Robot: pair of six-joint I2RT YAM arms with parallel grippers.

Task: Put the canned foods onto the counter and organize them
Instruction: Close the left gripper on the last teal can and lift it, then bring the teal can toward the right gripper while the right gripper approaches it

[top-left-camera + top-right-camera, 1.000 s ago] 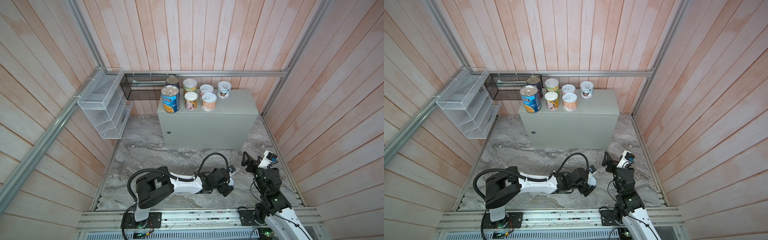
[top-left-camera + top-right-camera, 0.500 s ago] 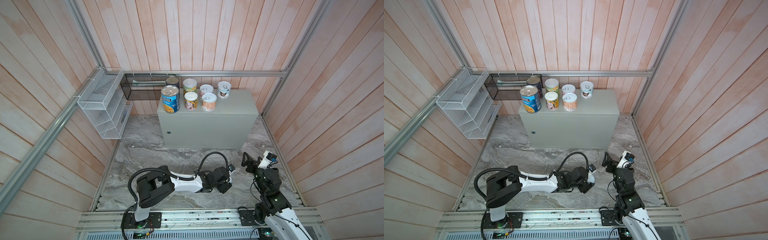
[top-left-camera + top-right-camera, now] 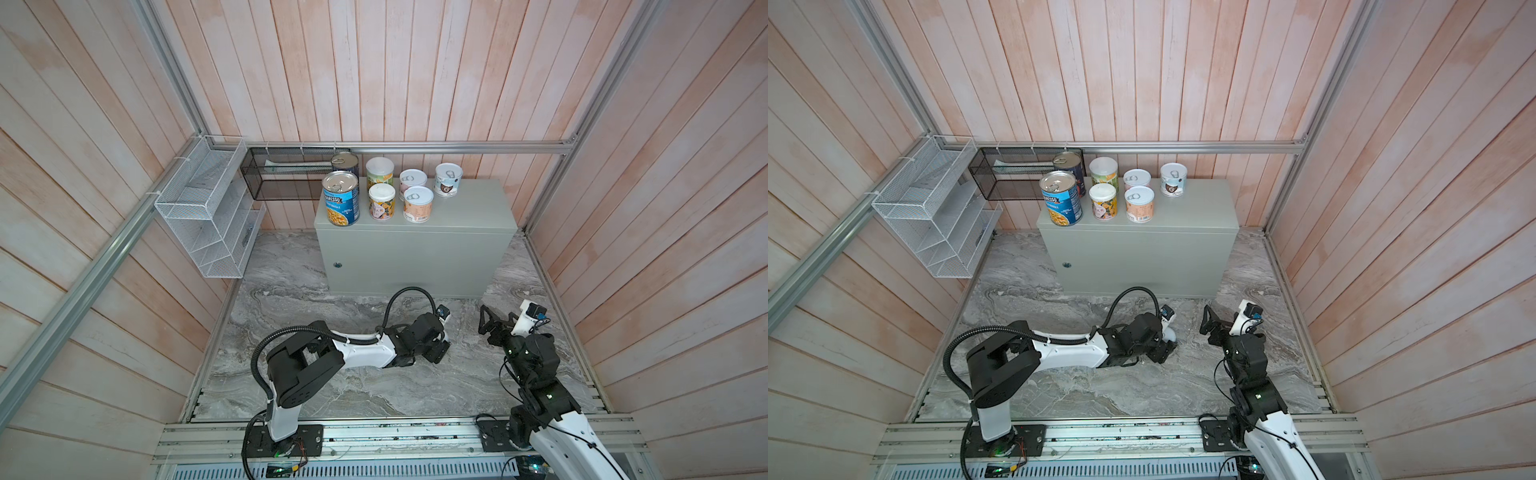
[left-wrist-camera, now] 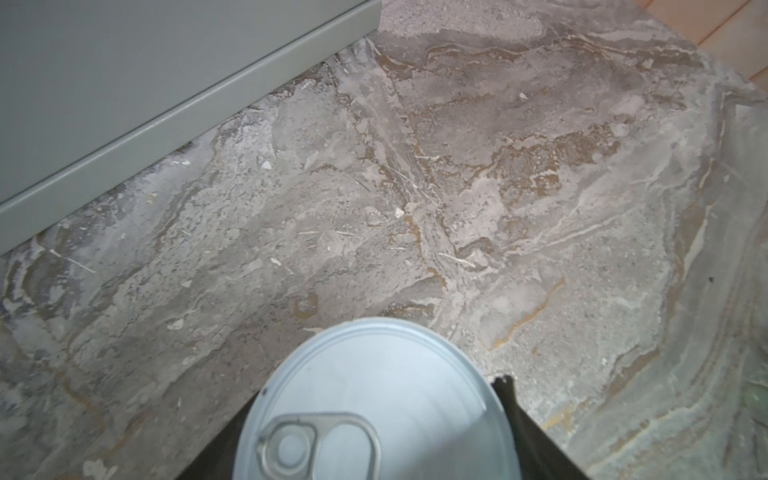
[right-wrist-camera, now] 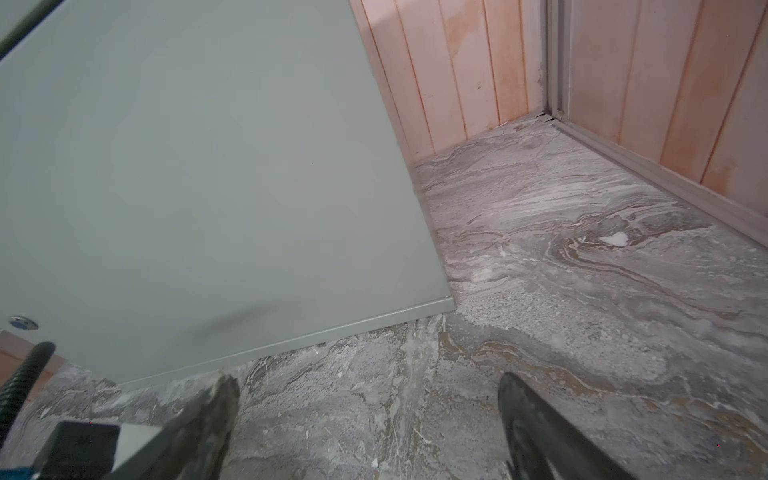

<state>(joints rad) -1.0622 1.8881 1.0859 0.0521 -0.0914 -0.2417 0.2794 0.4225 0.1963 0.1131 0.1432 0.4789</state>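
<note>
The left claw [image 3: 437,352] is clamped on a short can [image 4: 376,415] with a white pull-tab lid. In the left wrist view its dark fingers [image 4: 509,399] press against the can's sides. Claw and can are low over the marble floor [image 3: 332,291]; whether the can touches the floor cannot be told.

To the right of this claw, near but apart from it, the right claw [image 5: 368,388] stands with its jaws wide apart and nothing between them.

Beyond both claws, away from the arm bases, stands the counter [image 3: 457,208], its front face close ahead of them and its flat top well above them. Seven cans stand upright on that top, grouped toward the left claw's side:
- the blue Progresso can [image 3: 340,199] at the front corner, with a second metal-topped can [image 3: 345,160] behind it
- two white-lidded colourful cans [image 3: 382,201], one behind the other
- three pull-tab cans [image 3: 418,204]

The part of the top straight beyond the right claw is bare.
</note>
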